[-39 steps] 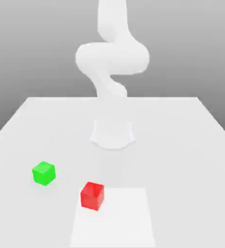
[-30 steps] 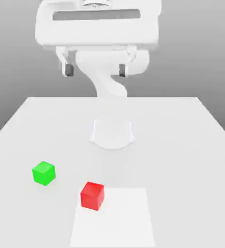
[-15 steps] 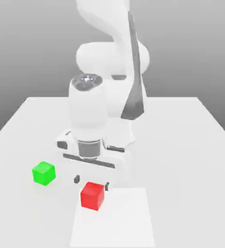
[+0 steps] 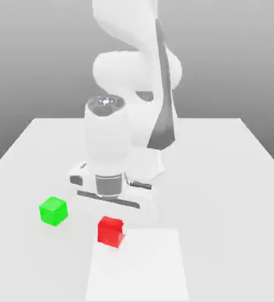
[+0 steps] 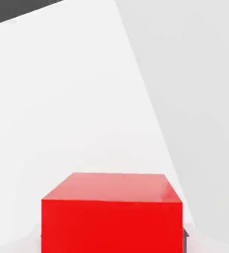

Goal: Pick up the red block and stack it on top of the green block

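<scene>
The red block (image 4: 109, 232) sits near the table's front, a little toward the exterior view's left of centre. My gripper (image 4: 111, 224) has come straight down over it and is shut on it, with the white hand (image 4: 111, 194) right above. In the hand view the red block (image 5: 111, 212) looms large and close, with a dark fingertip (image 5: 185, 234) touching its side. The green block (image 4: 53, 210) rests on the table to the exterior view's left of the red one, about a block's width apart and untouched.
The white table (image 4: 222, 194) spreads wide on all sides. A brighter rectangular patch (image 4: 142, 268) lies at the front, just under and beside the red block. My arm's base and upper links (image 4: 139, 118) rise behind the hand.
My arm swung down from high above to the red block. The fingers, apart beside the block half a second ago, have closed on it, and the block sits slightly higher in view.
</scene>
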